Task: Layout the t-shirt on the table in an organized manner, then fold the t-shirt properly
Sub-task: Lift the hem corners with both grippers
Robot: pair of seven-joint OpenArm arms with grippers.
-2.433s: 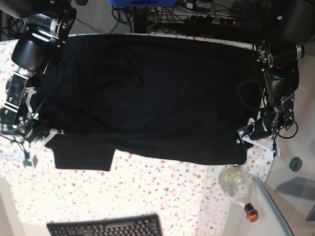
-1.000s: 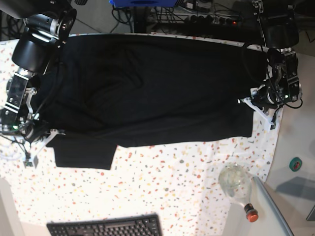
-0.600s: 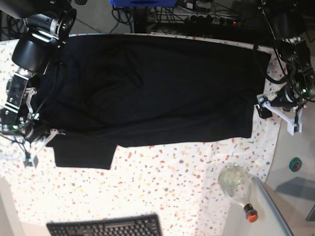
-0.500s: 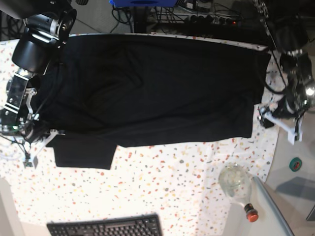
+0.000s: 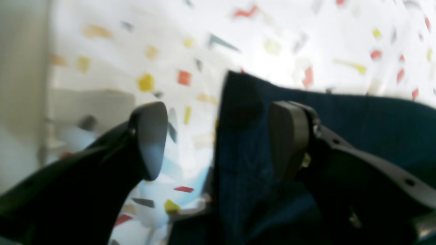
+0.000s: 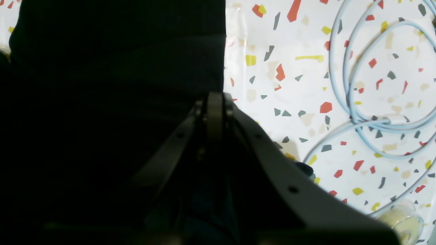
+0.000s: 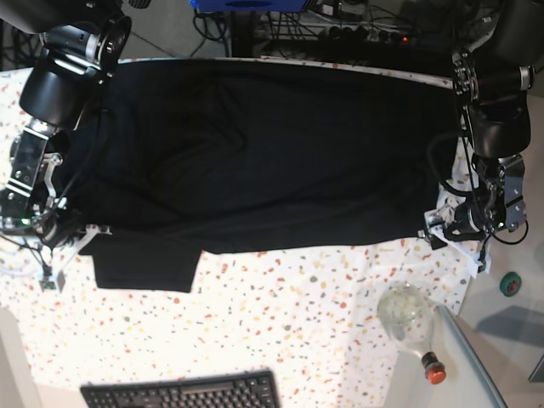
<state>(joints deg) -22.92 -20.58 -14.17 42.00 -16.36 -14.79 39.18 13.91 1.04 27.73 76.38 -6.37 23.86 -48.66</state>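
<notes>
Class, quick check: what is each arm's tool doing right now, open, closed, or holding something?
Left tool: open, a corner of the t-shirt lying between its jaws, not clamped.
Right tool: closed, pinching the t-shirt's edge.

t-shirt (image 7: pixel 255 153): far edge visible just short of the dark clutter behind the table (image 7: pixel 280 323)
keyboard (image 7: pixel 183 393): cut off by the bottom edge
left wrist view: blurred throughout
right gripper (image 6: pixel 214 102): what the pressed-together tips pinch is lost in black
cable (image 6: pixel 357 85): loops leave the frame
</notes>
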